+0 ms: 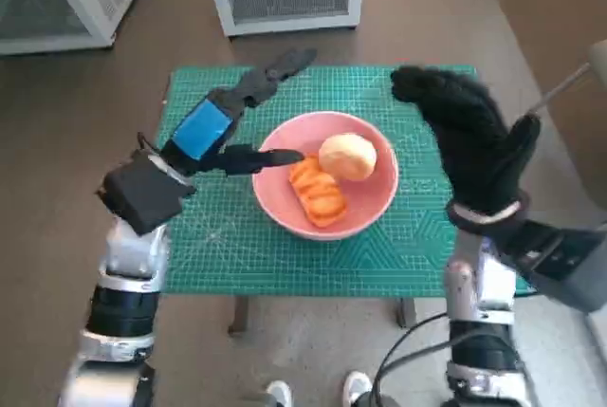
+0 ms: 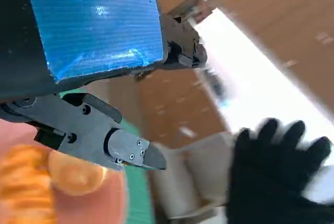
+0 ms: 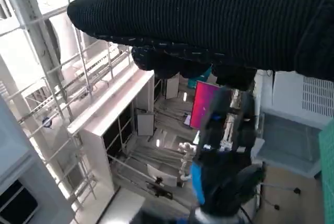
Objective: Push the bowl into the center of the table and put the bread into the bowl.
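Bowl (image 1: pixel 325 189): pink, rigid, likely light, mid-table on green mat (image 1: pixel 398 246); push at rim. Bread (image 1: pixel 347 157): round, soft, inside bowl beside an orange piece (image 1: pixel 318 191). Left hand (image 1: pixel 237 122) and right hand (image 1: pixel 465 127): fingers spread, empty

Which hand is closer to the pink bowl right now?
Left. The left hand has one finger reaching over the pink bowl's rim on the left; the right hand is raised off to the bowl's right, apart from it.
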Controlling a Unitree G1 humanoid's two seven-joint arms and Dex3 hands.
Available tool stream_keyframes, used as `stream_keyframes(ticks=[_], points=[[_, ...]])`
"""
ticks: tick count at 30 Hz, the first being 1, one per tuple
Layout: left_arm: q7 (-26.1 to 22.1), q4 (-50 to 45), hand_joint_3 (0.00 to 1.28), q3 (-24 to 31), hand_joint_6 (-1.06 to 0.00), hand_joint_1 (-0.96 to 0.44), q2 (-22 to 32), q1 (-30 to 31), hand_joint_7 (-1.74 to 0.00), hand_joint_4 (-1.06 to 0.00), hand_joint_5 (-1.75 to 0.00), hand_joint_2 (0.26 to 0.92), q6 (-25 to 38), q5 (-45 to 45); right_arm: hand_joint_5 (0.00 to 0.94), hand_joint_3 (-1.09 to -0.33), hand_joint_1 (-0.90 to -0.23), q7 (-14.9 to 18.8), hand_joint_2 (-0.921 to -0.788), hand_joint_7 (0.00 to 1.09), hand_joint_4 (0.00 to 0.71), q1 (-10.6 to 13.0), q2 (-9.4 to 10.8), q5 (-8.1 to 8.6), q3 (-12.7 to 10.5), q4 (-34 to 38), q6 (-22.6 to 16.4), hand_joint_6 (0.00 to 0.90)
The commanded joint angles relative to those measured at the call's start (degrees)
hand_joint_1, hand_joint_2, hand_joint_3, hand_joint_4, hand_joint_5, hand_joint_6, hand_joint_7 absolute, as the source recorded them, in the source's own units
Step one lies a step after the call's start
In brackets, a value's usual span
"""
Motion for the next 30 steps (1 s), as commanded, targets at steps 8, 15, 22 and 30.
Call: stream_keyframes(ticks=[8, 15, 22, 30], points=[[2.4, -3.7, 0.13, 1.8, -0.13, -0.45, 0.4, 1.3, -0.27, -0.10, -0.01, 0.920, 1.0, 0.0, 0.020, -0.490, -0.431, -3.4, -0.898, 0.64, 0.356, -0.5, -1.0, -2.88, 0.1, -2.2, 1.1, 0.105], [3.2, -8.0, 0.21, 3.7, -0.01, -0.46, -2.4, 3.2, -0.51, -0.09, 0.00, 0.921, 0.0, -4.5, 0.014, -0.456, -0.447, -3.7, -0.912, 0.63, 0.361, -1.4, -1.4, -3.47, -0.1, -1.6, -0.3, 0.112], [3.2, -9.5, 0.28, 5.9, 0.00, -0.52, -7.5, 4.7, -0.56, -0.09, 0.00, 0.921, -3.0, -12.5, 0.008, -0.436, -0.455, -5.0, -0.920, 0.62, 0.359, -3.0, -1.7, -4.83, -0.1, -1.1, -1.3, 0.110], [1.7, -7.4, 0.30, 6.7, 0.00, -0.54, -10.6, 5.4, -0.62, -0.14, -0.03, 0.921, -9.7, -15.5, 0.001, -0.447, -0.470, -5.9, -0.921, 0.60, 0.332, -5.4, -2.1, -5.77, 0.2, -0.7, -0.9, 0.107]])
